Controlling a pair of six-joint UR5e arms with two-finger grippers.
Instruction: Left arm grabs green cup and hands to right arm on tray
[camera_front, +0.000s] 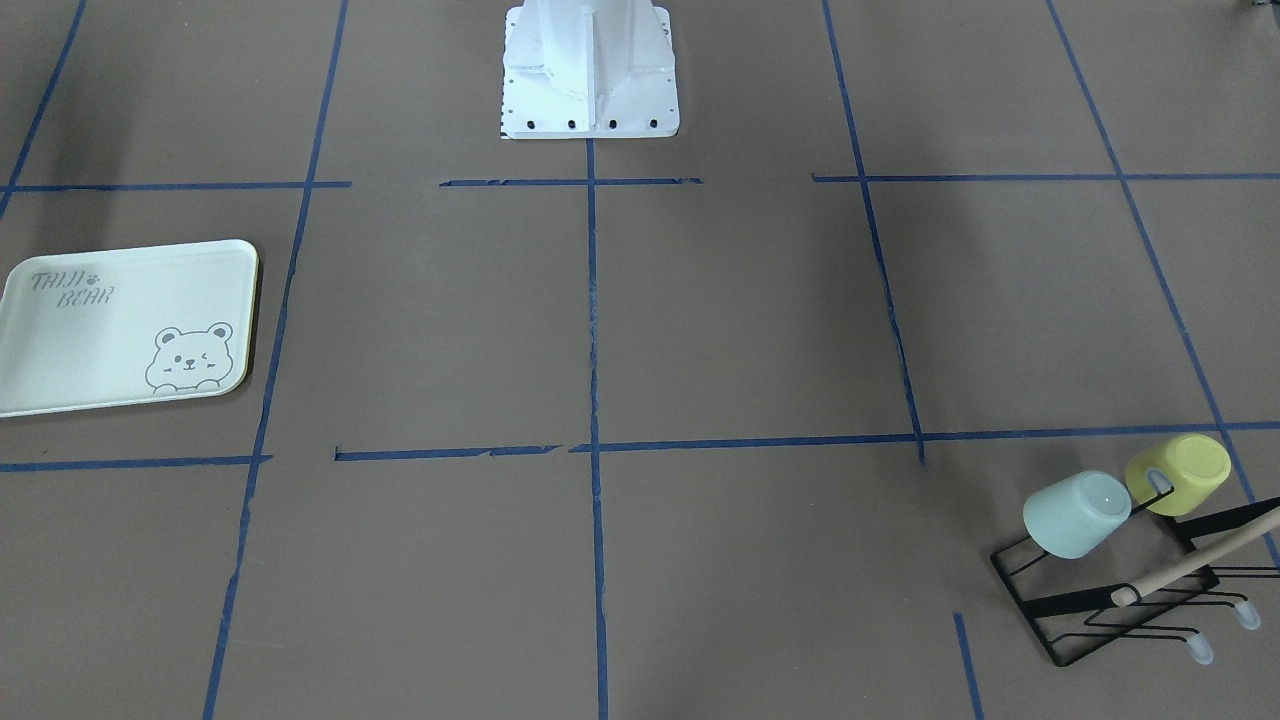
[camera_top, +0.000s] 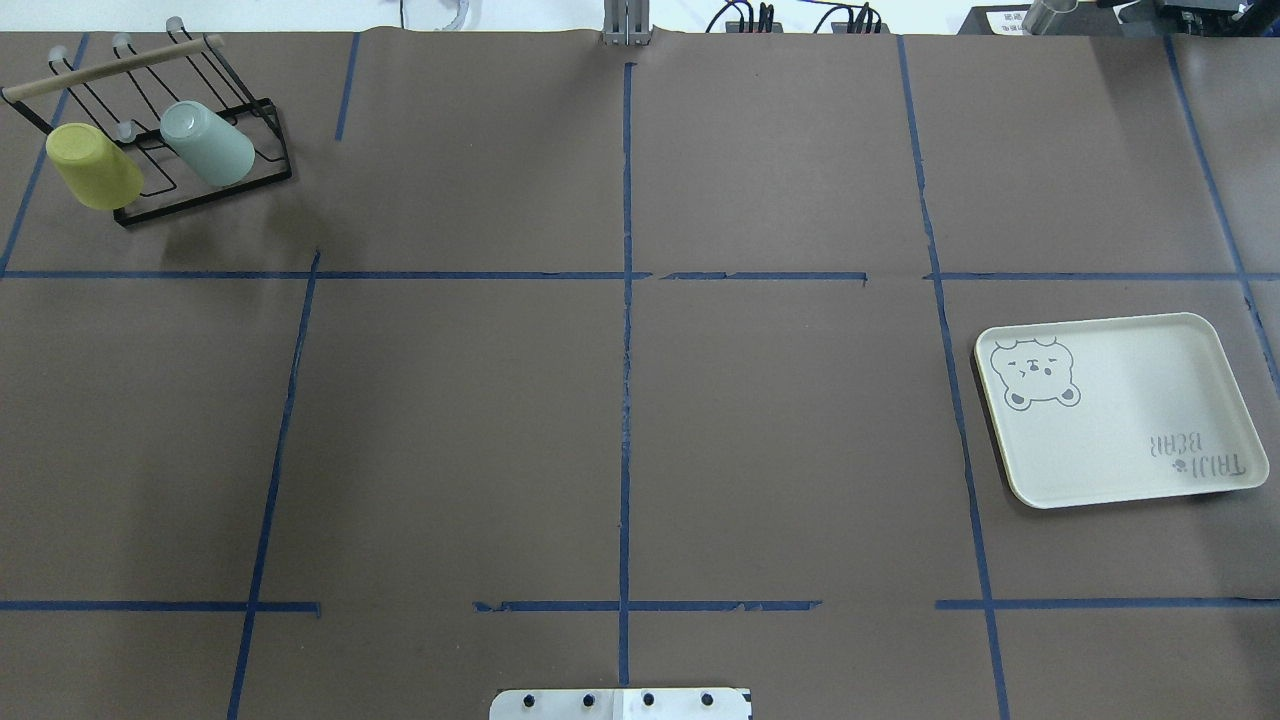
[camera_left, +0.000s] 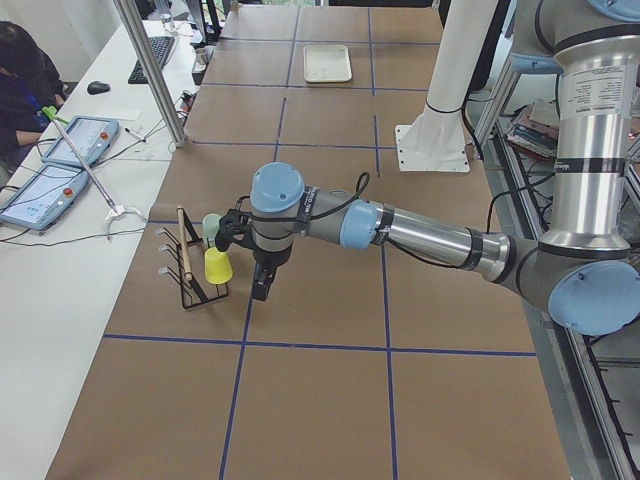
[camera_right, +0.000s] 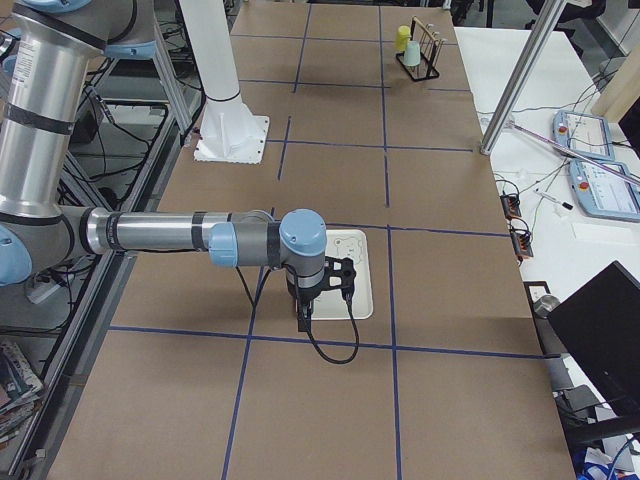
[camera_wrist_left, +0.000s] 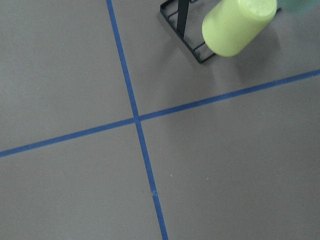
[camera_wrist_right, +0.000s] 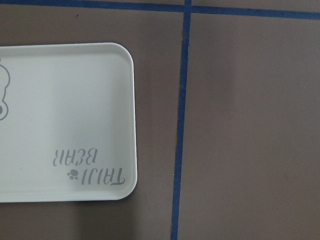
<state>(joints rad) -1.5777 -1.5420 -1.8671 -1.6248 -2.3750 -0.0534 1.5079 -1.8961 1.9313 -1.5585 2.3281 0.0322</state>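
The green cup (camera_front: 1075, 515) hangs tilted on a black wire rack (camera_front: 1110, 600) at the table's far left corner (camera_top: 207, 143). It also shows in the exterior left view (camera_left: 211, 226), and a sliver of it at the top right of the left wrist view (camera_wrist_left: 300, 6). The left gripper (camera_left: 270, 274) hovers close beside the two cups; I cannot tell if it is open or shut. The tray (camera_top: 1120, 420) lies bare on the right (camera_front: 100, 330) and shows in the right wrist view (camera_wrist_right: 65, 120). The right gripper (camera_right: 340, 275) hovers over the tray (camera_right: 362, 295); whether it is open or shut cannot be told.
A yellow-green cup (camera_front: 1180, 473) hangs on the same rack next to the green one (camera_top: 93, 165) (camera_wrist_left: 237, 25). The rack has a wooden handle bar (camera_top: 110, 70). The white robot base (camera_front: 590, 70) stands at mid table edge. Blue tape lines grid the brown table.
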